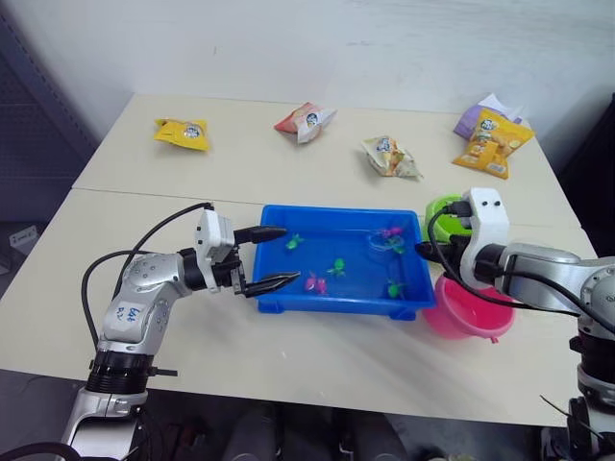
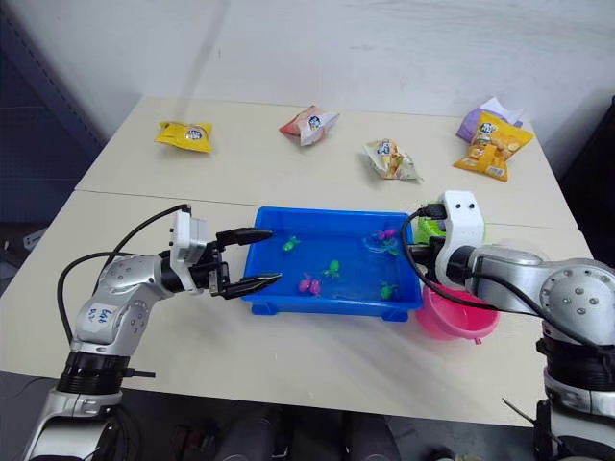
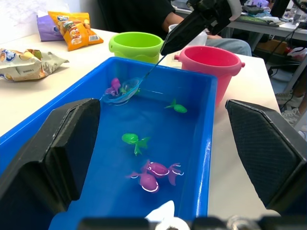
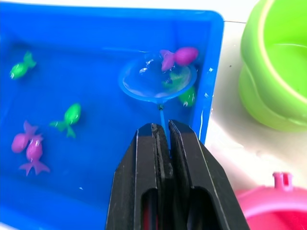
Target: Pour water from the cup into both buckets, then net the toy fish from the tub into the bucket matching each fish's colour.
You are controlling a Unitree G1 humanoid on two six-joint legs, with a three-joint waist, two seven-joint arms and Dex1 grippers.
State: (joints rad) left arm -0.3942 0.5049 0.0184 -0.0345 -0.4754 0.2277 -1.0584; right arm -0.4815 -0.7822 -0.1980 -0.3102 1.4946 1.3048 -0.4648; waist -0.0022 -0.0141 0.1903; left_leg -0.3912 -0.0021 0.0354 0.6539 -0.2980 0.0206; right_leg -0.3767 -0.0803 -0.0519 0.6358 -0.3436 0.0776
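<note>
The blue tub holds water and several toy fish: a green one, a pink pair and another green one. My right gripper is shut on the net's thin handle. The net dips into the tub's far right corner, with a pink fish at its rim and a green fish beside it. The green bucket and pink bucket stand just right of the tub. My left gripper is open, astride the tub's left end. The cup is hidden.
Snack bags lie along the table's far side: yellow, red and white, silvery white, and orange over purple. A seated person is beyond the table's right end.
</note>
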